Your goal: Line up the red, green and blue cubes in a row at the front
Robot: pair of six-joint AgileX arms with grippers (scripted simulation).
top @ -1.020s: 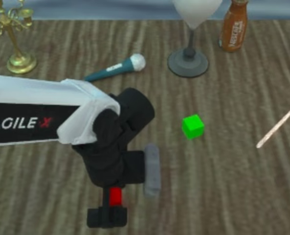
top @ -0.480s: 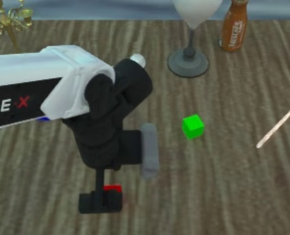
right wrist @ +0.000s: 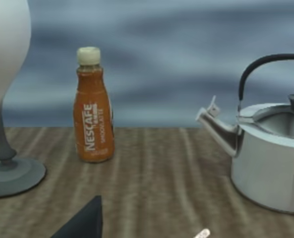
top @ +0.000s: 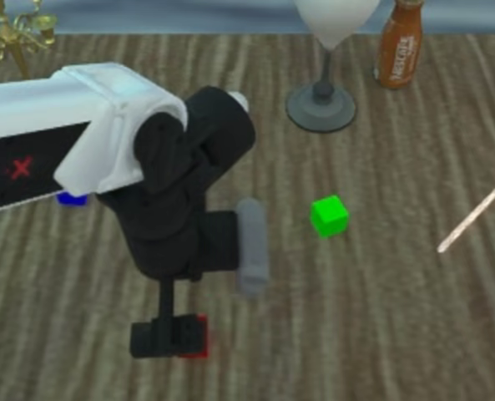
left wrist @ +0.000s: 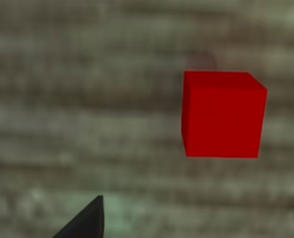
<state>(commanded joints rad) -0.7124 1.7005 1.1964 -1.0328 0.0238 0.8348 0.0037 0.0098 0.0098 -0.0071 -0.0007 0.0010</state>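
Note:
The red cube [top: 200,337] rests on the table near the front edge, mostly covered from above by my left gripper [top: 169,338]. That gripper hangs over it, open and empty. In the left wrist view the red cube [left wrist: 222,114] lies free on the wood, apart from the one dark fingertip [left wrist: 89,222] that shows. The green cube [top: 329,215] sits right of centre. A corner of the blue cube [top: 71,199] peeks out from under the left arm. My right arm is outside the top view; its wrist view shows one fingertip [right wrist: 85,222] above the table.
A grey goblet [top: 320,104] and a brown bottle [top: 400,46] stand at the back, a gold candlestick [top: 13,33] at the back left. The microphone's white head [top: 235,101] shows behind the arm. A pale stick [top: 477,213] lies at the right. A steel kettle [right wrist: 270,158] stands beyond the right gripper.
The left gripper has let go of the red cube, risen and drifted slightly left. The arm has swung toward the back, uncovering the blue cube. The cube stays at the front.

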